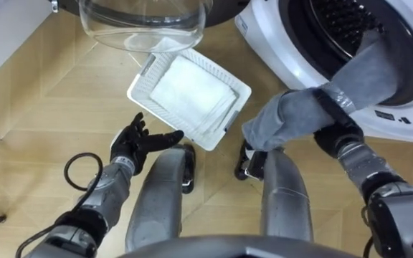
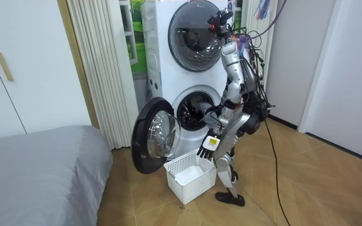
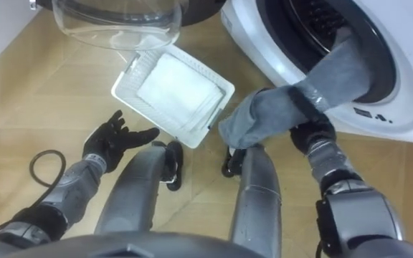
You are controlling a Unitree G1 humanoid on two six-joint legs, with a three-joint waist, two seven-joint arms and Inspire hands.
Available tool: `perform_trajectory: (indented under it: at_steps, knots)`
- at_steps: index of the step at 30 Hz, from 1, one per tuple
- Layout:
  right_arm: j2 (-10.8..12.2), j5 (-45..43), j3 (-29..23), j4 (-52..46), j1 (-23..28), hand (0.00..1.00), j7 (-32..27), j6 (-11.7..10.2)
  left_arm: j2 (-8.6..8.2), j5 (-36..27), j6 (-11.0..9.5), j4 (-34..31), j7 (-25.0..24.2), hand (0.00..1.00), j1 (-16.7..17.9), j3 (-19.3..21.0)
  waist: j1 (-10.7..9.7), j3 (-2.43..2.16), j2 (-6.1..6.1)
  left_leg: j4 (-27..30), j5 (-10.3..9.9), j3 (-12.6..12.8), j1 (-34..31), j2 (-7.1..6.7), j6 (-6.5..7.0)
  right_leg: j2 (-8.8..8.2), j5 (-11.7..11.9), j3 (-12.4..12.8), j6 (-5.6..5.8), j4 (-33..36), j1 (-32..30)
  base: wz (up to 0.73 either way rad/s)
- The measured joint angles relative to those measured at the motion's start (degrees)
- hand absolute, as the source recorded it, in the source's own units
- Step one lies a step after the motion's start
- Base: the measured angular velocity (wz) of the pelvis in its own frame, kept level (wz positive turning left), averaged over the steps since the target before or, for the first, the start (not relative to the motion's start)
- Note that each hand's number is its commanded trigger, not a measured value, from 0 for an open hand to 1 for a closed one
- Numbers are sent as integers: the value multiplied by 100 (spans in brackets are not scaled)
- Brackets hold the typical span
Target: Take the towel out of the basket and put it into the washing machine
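A grey towel [image 1: 300, 115] stretches from the washing machine's drum opening [image 1: 350, 21] down over the white front rim towards my knees. My right hand [image 1: 335, 129] is shut on it near its middle, with dark fingers wrapped round the cloth; its upper end lies inside the drum and its lower end hangs loose. My left hand [image 1: 138, 143] is open, fingers pointing down, above the floor just before the white basket [image 1: 138, 89]. A folded white towel [image 1: 188, 89] lies in that basket. In the room view I stand bent slightly at the lower machine [image 2: 193, 110].
The round glass door [image 1: 142, 21] stands swung open to the left, above the basket's far side. A second machine [image 2: 197, 28] is stacked on top. A bed [image 2: 36, 169] fills the room view's left. Wood floor [image 1: 41, 122] lies to my left.
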Motion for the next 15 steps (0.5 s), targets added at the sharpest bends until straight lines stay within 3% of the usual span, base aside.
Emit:
perform_trajectory:
  at_steps: [1,5,8,11,12,15]
  knots:
    - [-46,141,1,-4,-88,100,17,69,51,-13,0,-51,18,0,2,-2,0,3,-100,8,6,48,-39,-15,13,-28,8,29,-11,42,-87,-4]
    - [-172,323,-20,-8,-325,100,18,173,157,-96,30,-279,167,0,198,0,-108,-17,-232,115,2,35,-146,-11,38,-29,30,26,2,81,-154,1]
    - [-455,428,-58,-252,-368,100,-41,271,284,-91,144,-602,216,0,420,1,-139,-18,-323,164,-11,47,-174,-5,70,-27,52,7,20,76,-155,0]
    - [-693,579,-122,-428,-480,100,-87,421,501,-74,181,-714,249,0,506,40,-206,-22,-487,185,-7,53,-191,-5,82,-35,54,-7,25,90,-156,3]
    - [-729,841,-123,-456,-511,100,-107,569,548,-67,222,-762,313,0,523,66,-208,-21,-541,193,-13,55,-192,-7,93,-40,52,-6,29,96,-157,0]
    - [-733,1095,-139,-457,-650,100,-291,617,555,-54,256,-916,376,0,560,70,-249,-15,-569,232,-31,56,-227,-16,130,-84,38,-7,61,130,-185,4]
